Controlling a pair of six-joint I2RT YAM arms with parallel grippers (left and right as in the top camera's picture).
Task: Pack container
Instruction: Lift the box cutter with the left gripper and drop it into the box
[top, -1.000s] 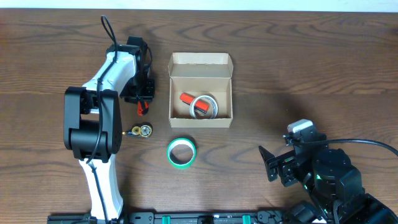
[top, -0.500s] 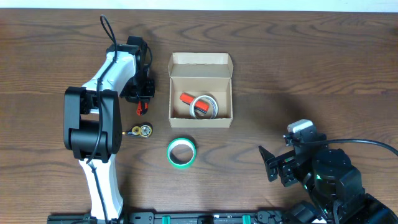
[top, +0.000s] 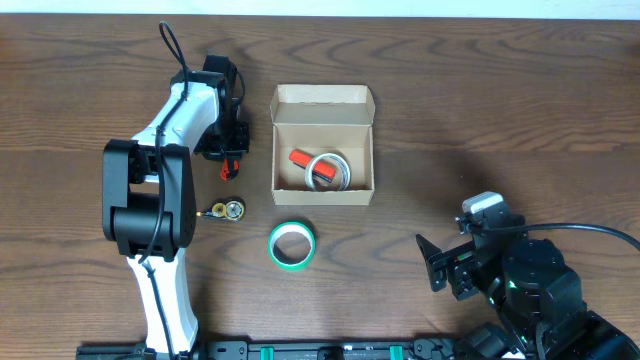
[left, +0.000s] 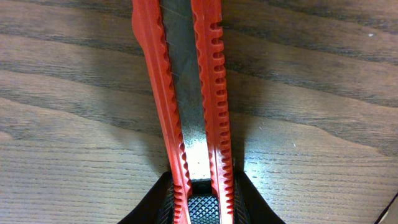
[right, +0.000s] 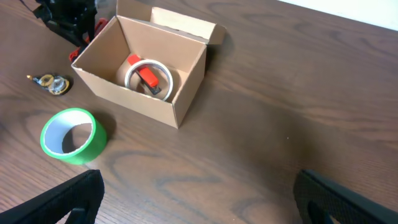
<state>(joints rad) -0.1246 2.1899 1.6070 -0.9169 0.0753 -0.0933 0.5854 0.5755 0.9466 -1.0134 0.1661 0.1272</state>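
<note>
Left tool (top: 228, 152) (left: 202, 204): closed on the red plastic utility knife with a steel blade strip (left: 211, 93) (top: 228, 170). The black pads press both red rails near the middle, low over the brown wooden tabletop (top: 480, 110).
Right tool (right: 199, 182) (top: 437, 263): fingers wide apart, empty, well apart from the work.
Container position: the small tan-brown cardboard container (top: 323, 191) (right: 127, 94) stands open just right of the left tool, flap lid folded back. It holds a clear tape roll (top: 330, 170) and a red item.
Outside the container: green tape roll (top: 291, 245) and small brass object (top: 226, 210).
Risk, pivot: the grip sits near the middle, but the long knife may swing or slip between the pads during transfer.
Risk, snag: a free end may catch the near wall and push the light container.
Risk, fit: the knife may rest across the tape roll rather than lie flat.
Blade tip: cannot tell whether it is extended.
Change from earlier frame: less red shows below the left tool; all other items unchanged.
</note>
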